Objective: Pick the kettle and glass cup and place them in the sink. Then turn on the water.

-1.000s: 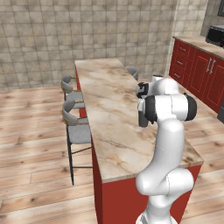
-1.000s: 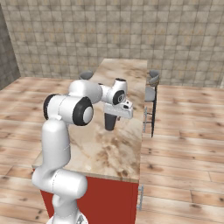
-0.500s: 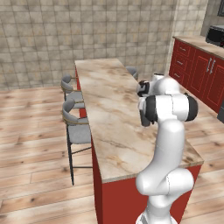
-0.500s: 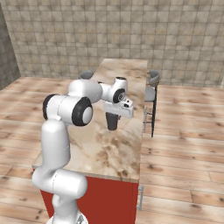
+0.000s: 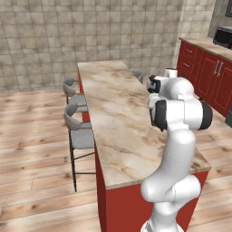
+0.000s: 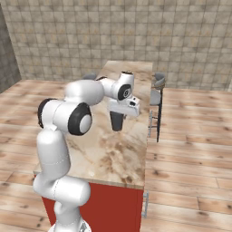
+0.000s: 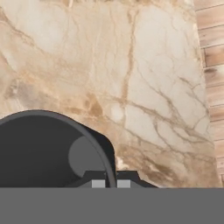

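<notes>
The glass cup [image 6: 117, 122] is a dark, nearly black tumbler under my hand, over the middle of the marble island counter [image 6: 108, 154]. My gripper [image 6: 118, 113] points down and is shut on the cup's rim. In the hand view the cup [image 7: 43, 148] takes up the lower left, and its thin wall runs down between my gripper's [image 7: 110, 183] two tips. I cannot tell whether the cup's base still touches the counter. The kettle, the sink and the water are out of view.
Two grey bar stools [image 5: 77, 129] stand along the island's left side in the left base view, and one stool [image 6: 155, 93] shows beyond its far right edge. Red cabinets [image 5: 213, 77] line the right wall. Wooden floor surrounds the island.
The jaws have closed the last bit onto the cup's rim. Hand and cup have shifted slightly away from the base and a touch higher.
</notes>
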### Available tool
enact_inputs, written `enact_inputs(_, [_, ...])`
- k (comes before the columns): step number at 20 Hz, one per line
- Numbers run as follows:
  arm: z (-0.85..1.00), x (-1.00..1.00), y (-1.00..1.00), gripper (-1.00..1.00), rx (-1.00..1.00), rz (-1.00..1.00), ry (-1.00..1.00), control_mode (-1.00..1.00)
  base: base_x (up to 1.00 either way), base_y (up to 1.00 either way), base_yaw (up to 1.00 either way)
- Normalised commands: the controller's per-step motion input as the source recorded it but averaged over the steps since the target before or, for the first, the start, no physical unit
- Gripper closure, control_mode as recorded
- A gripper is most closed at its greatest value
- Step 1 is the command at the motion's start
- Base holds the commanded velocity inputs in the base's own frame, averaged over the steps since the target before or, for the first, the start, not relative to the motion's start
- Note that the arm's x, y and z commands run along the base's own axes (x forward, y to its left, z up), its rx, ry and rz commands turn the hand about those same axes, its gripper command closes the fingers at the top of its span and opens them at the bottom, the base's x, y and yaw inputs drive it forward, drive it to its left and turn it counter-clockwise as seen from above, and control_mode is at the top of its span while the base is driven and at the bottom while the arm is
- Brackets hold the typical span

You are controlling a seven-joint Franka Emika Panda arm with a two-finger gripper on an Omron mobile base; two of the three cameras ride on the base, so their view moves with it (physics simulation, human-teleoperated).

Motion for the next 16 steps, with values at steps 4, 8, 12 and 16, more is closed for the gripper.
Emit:
enact_inputs(4, [0.56,-0.47,0.00,1.00,0.00,0.00,0.00,-1.00,0.00,0.00,0.00])
enact_inputs(8, [0.46,-0.59,0.04,1.00,0.00,-0.03,0.00,-1.00,0.00,0.00,0.00])
enact_inputs(12, [0.39,-0.69,0.06,1.00,0.00,-0.04,0.00,-1.00,0.00,0.00,0.00])
enact_inputs(16, [0.42,-0.80,0.13,1.00,0.00,-0.01,0.00,-1.00,0.00,0.00,0.00])
